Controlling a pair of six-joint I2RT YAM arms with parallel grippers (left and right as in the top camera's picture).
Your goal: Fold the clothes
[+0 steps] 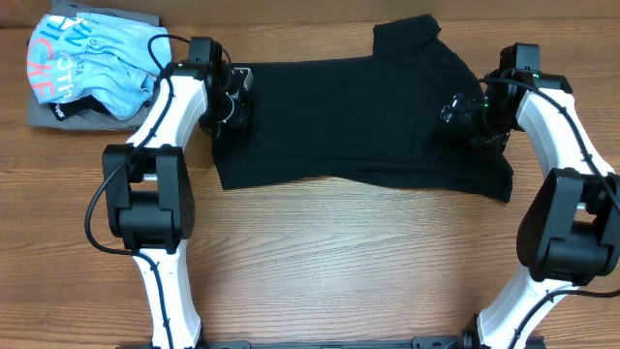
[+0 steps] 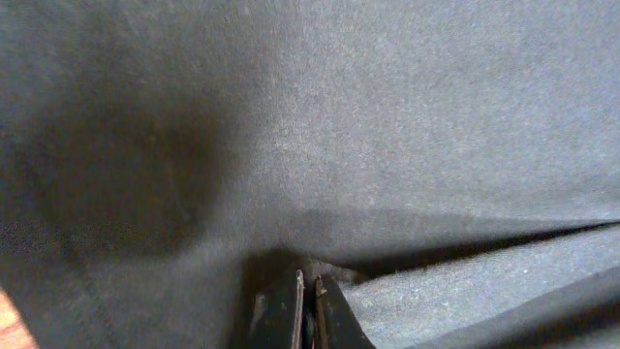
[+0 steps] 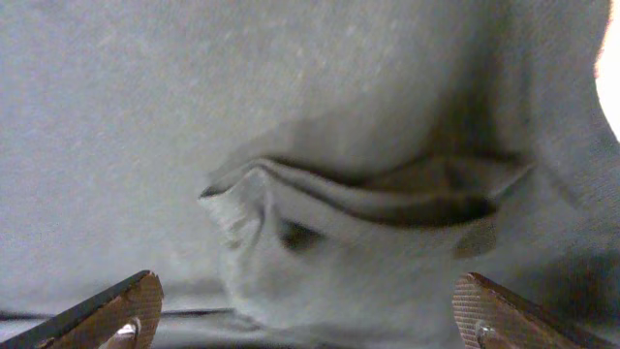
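The clothes are a black T-shirt lying spread out across the back of the wooden table. My left gripper sits on the shirt's left edge. In the left wrist view its jaws are pressed together with dark fabric pinched at their tips and a fold running off to the right. My right gripper hovers low over the shirt's right side. It stands wide open, brown pads on either side of a bunched fold of cloth, gripping nothing.
A light blue shirt with coral and white lettering lies crumpled on a grey folded garment at the back left corner. Bare wood runs from the shirt's front hem to the arm bases.
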